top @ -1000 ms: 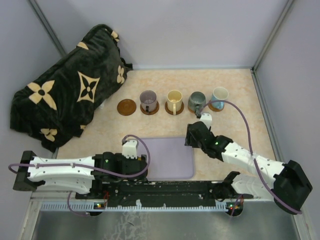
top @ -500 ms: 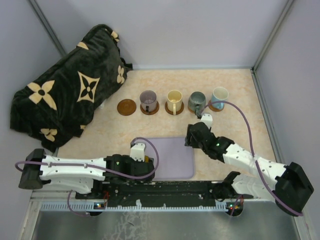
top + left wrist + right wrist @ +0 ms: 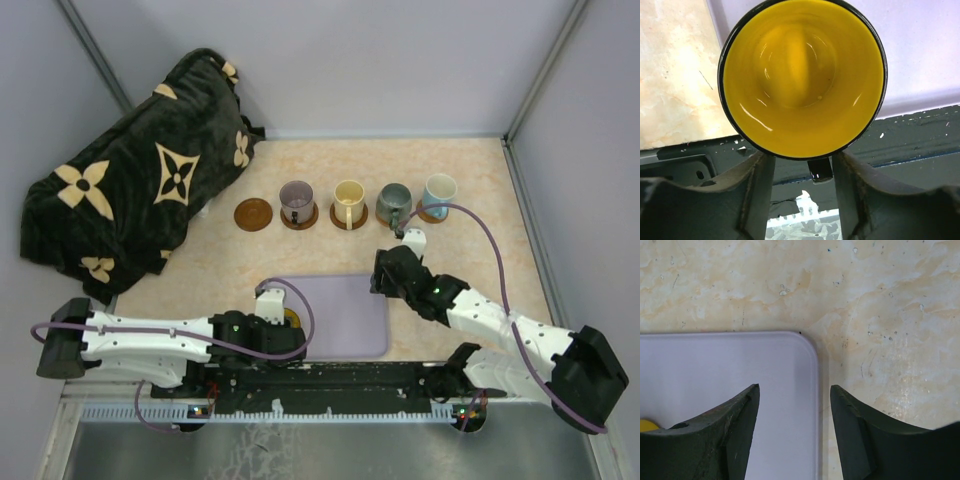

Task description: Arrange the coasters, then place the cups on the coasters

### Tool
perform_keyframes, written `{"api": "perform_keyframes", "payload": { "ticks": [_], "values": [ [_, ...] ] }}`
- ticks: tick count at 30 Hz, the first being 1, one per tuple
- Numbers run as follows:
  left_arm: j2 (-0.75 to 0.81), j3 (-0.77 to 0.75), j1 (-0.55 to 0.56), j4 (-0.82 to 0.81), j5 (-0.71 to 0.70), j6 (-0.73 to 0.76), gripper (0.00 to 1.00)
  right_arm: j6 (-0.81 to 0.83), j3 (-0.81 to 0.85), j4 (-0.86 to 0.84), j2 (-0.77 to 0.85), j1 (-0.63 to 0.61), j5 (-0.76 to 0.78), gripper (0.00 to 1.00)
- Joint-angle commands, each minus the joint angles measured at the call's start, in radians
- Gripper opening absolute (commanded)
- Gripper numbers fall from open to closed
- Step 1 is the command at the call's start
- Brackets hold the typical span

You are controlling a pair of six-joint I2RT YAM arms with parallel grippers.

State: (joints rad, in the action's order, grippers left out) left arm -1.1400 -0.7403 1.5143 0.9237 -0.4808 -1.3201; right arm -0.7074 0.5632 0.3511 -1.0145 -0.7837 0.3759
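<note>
The yellow cup (image 3: 802, 75) stands upright on the purple tray (image 3: 350, 310), at the tray's near left corner. The left hand (image 3: 804, 162) is right at this cup. Its two fingers (image 3: 757, 190) stand on each side of the cup's little dark handle (image 3: 820, 170). I cannot tell if they pinch the handle or only sit beside it.

The right hand (image 3: 795, 390) hangs over the far right corner of the tray. It is released, with a wide gap between its fingers and nothing in it.

Farther back on the counter (image 3: 480, 200) there is a row of brown coasters. The empty coaster (image 3: 253, 214) is at the left end of the row. Next to it come four cups, each sitting on its own coaster: the purple-grey cup (image 3: 297, 198), the cream cup (image 3: 348, 200), the grey-green cup (image 3: 394, 200) and the white and blue cup (image 3: 438, 190).

A big black blanket (image 3: 140, 190) with cream flowers lies at the far left of the counter.
</note>
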Motion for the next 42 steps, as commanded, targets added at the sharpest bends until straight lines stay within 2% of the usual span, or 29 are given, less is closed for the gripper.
{"api": "perform_keyframes", "payload": {
  "ticks": [1, 5, 22, 42],
  "values": [
    [0.026, 0.015, 0.004, 0.034, -0.01, -0.031, 0.53, -0.012, 0.009, -0.026, 0.021, -0.008, 0.008, 0.59],
    [0.03, 0.021, 0.004, 0.036, -0.008, -0.032, 0.56, -0.012, 0.008, -0.026, 0.019, -0.008, 0.007, 0.59],
    [0.044, 0.068, 0.004, 0.069, 0.023, -0.09, 0.53, -0.025, 0.006, -0.031, 0.0, -0.008, 0.003, 0.59],
    [0.03, 0.091, 0.004, -0.014, -0.06, -0.072, 0.49, -0.026, 0.005, -0.048, -0.018, -0.008, -0.014, 0.59]
  ]
}}
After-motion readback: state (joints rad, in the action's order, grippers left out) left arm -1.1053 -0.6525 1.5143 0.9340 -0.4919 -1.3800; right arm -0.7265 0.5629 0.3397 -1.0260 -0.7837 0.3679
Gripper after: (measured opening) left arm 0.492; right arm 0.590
